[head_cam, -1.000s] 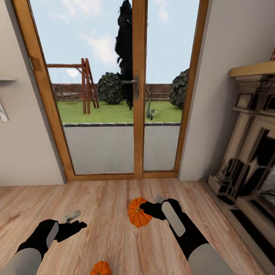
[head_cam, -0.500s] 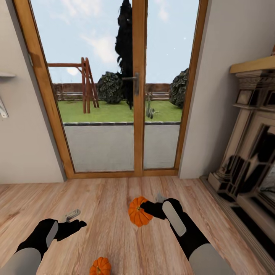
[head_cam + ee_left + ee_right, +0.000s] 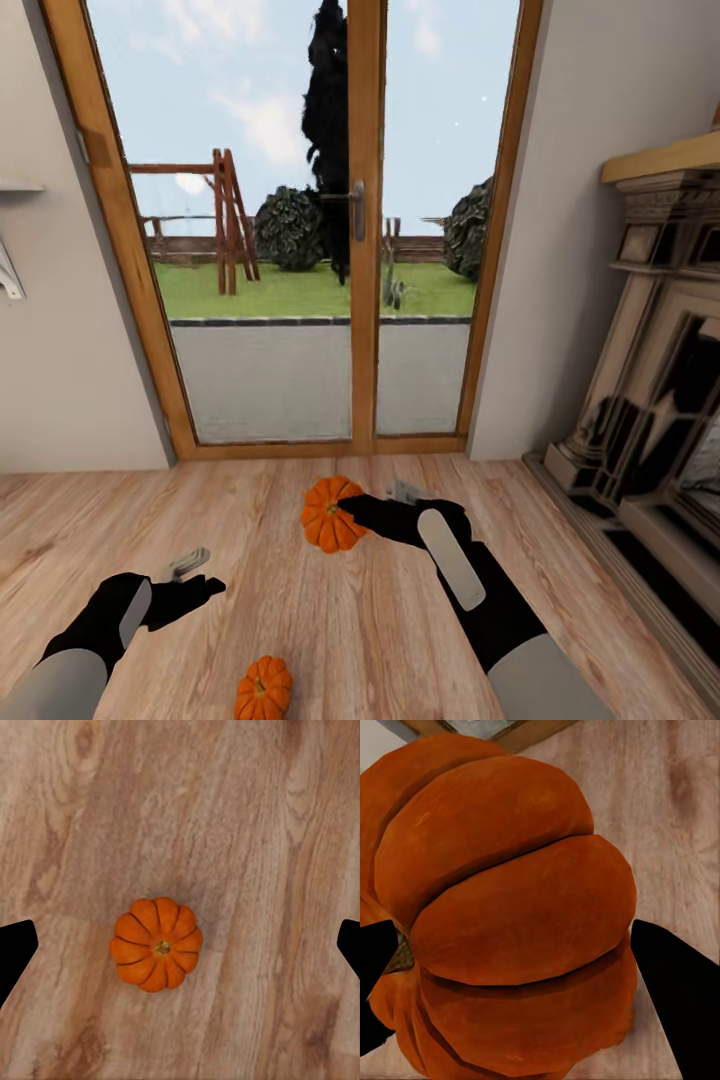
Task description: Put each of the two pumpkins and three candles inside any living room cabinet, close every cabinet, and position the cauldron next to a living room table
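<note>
My right gripper (image 3: 352, 510) is shut on an orange ribbed pumpkin (image 3: 328, 514) and holds it above the wooden floor in front of the glass doors. In the right wrist view that pumpkin (image 3: 510, 922) sits large between the two dark fingertips. A second pumpkin (image 3: 263, 688) lies on the floor near the bottom edge of the head view, between my arms. My left gripper (image 3: 200, 576) hovers open above the floor to its left; in the left wrist view this pumpkin (image 3: 156, 943) sits stem up, well below the spread fingers. The candles, cabinet, cauldron and table are out of view.
Tall wood-framed glass doors (image 3: 362, 230) stand straight ahead, with a garden beyond them. A stone fireplace (image 3: 650, 400) with a wooden mantel runs along the right. A wall with a small shelf (image 3: 15, 187) is at the left. Wooden floor (image 3: 300, 620) spreads between them.
My right gripper has carried its pumpkin up and to the left. The left arm has held still. The view has shifted slightly, so more of the floor pumpkin shows.
</note>
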Controlling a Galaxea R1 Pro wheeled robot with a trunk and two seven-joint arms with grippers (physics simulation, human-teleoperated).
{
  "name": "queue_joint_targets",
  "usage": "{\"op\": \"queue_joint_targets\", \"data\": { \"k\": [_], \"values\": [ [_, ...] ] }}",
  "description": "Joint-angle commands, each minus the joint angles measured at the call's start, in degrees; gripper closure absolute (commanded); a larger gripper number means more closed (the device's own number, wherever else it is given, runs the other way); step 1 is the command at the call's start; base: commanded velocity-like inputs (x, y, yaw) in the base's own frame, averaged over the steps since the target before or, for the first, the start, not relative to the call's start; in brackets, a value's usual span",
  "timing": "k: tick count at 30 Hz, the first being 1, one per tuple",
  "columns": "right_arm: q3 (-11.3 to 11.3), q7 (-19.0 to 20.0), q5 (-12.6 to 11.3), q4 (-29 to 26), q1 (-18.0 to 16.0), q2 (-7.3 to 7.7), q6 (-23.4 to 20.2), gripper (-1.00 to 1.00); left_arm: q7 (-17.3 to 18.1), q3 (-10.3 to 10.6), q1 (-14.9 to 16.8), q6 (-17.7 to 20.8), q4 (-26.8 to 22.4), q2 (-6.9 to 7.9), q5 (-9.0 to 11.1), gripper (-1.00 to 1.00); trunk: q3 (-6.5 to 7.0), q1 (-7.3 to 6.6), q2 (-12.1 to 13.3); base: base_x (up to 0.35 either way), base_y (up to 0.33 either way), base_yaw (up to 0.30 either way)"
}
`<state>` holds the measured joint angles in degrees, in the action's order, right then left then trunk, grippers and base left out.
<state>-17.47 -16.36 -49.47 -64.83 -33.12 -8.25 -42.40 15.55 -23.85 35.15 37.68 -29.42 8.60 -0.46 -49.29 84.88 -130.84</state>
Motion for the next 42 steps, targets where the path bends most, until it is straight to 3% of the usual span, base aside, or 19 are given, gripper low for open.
{"op": "queue_joint_targets", "data": {
  "k": [1,6,10,12,17,31,42],
  "values": [
    [0.12,1.16,-0.10,-0.04,-0.01,0.08,0.04,1.00,0.05,-0.02,0.00,-0.09,0.07,0.00,0.05,-1.00,-0.18,0.22,-0.42,0.000,0.000,0.000],
    [1.92,6.19,-0.38,-2.73,0.02,0.38,0.03,1.00,0.41,-0.05,0.00,-0.41,0.35,0.08,0.97,-1.00,-1.08,1.32,-2.42,0.000,0.000,0.000],
    [3.29,9.37,-0.46,-8.59,2.04,1.90,0.03,1.00,0.59,-0.05,0.00,-0.65,0.55,0.34,4.16,-1.00,-1.80,2.20,-4.03,0.000,0.000,0.000],
    [3.82,11.52,-0.64,-9.61,2.82,2.22,0.05,1.00,0.61,-0.04,0.00,-1.60,0.97,0.54,4.80,-1.00,-2.16,2.64,-4.83,0.000,0.000,0.000],
    [5.22,17.78,-1.13,-10.62,3.67,3.52,0.08,1.00,0.53,0.00,0.00,-8.08,5.25,0.90,5.39,-1.00,-3.05,3.74,-6.83,0.000,0.000,0.000],
    [5.36,18.94,-1.32,-10.76,3.77,3.65,0.52,1.00,0.45,0.03,0.00,-9.62,6.29,0.85,5.47,-1.00,-5.57,6.79,-12.41,0.000,0.000,0.000],
    [5.08,18.93,-1.33,-12.47,4.58,2.97,0.45,1.00,0.62,-0.03,0.00,-9.17,6.38,0.97,5.60,-1.00,-8.01,7.08,-12.55,0.000,0.000,0.000]
  ]
}}
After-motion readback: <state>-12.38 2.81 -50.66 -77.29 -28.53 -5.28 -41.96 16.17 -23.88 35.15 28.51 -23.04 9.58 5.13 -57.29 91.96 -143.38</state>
